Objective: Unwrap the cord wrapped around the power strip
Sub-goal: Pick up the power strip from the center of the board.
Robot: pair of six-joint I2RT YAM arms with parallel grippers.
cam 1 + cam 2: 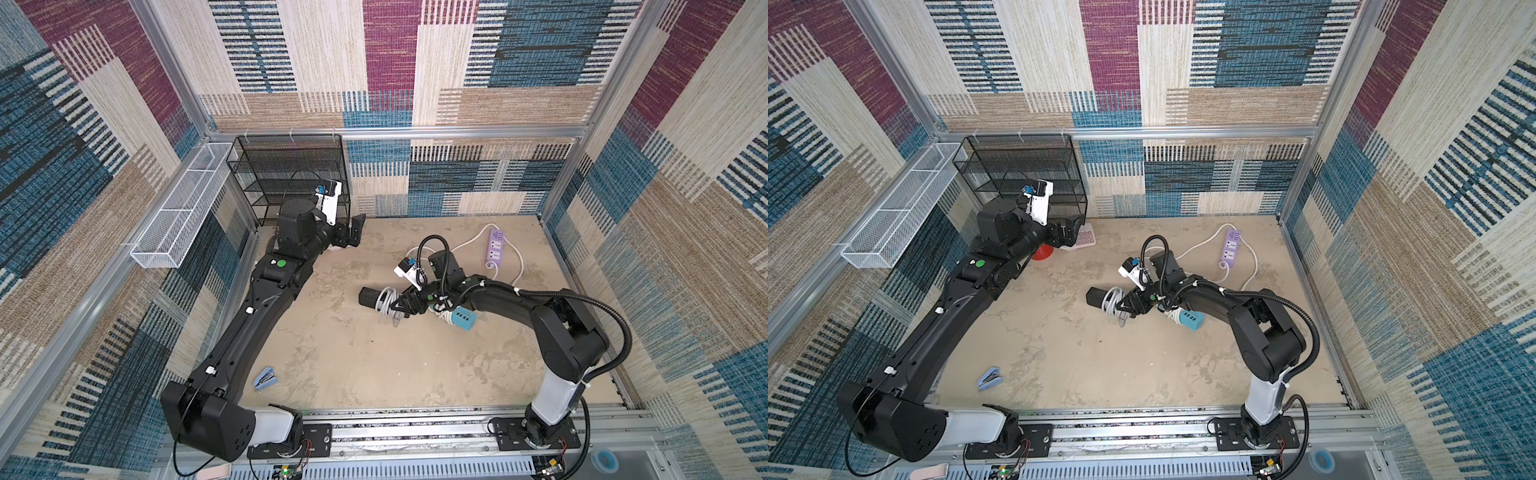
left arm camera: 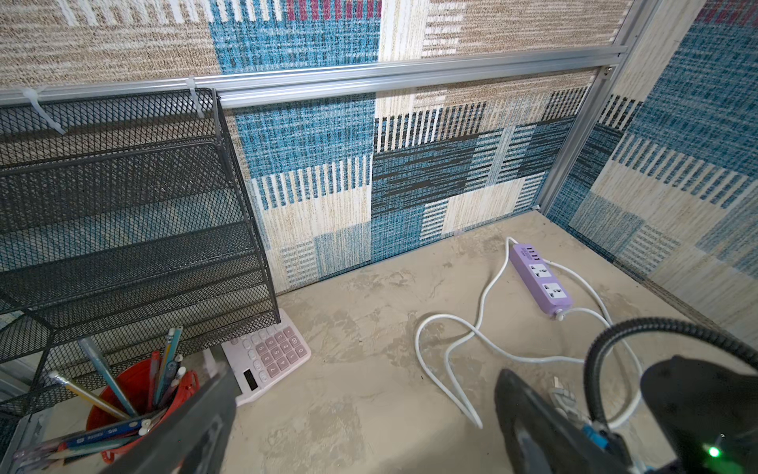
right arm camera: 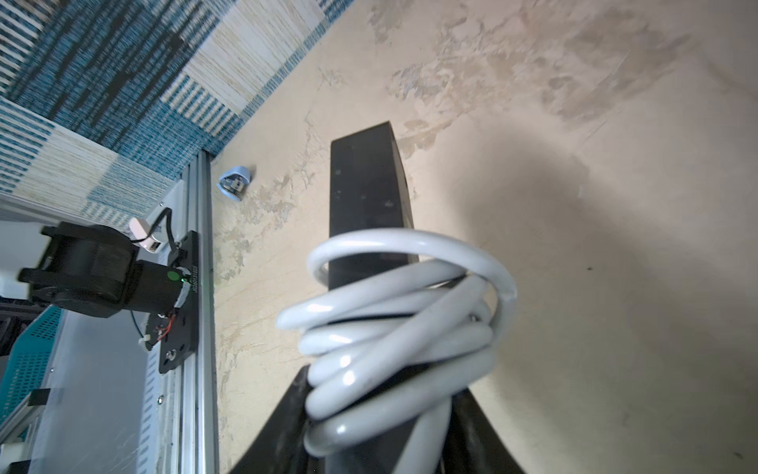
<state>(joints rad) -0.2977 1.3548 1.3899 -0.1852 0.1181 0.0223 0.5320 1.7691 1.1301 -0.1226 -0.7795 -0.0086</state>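
A black power strip (image 1: pixel 369 296) (image 1: pixel 1097 296) is held up above mid-table with a white cord (image 1: pixel 385 300) (image 1: pixel 1111 300) coiled around its near half. My right gripper (image 1: pixel 398 305) (image 1: pixel 1125 306) is shut on the wrapped end. In the right wrist view, its dark fingers (image 3: pixel 283 414) flank the cord coils (image 3: pixel 393 328), and the bare black power strip (image 3: pixel 369 193) sticks out beyond them. My right gripper's tips (image 3: pixel 381 398) are hidden behind the coils. My left gripper (image 1: pixel 353 235) (image 1: pixel 1069 232) (image 2: pixel 365 414) hangs open and empty at the back left, beside the rack.
A purple power strip (image 1: pixel 495 245) (image 2: pixel 539 279) with loose white cord lies back right. A blue strip (image 1: pixel 462 319) sits under my right forearm. At the back left stand a black mesh rack (image 1: pixel 291 178), calculator (image 2: pixel 266 357) and red pen cup (image 2: pixel 135 394). A blue stapler (image 1: pixel 266 378) lies front left.
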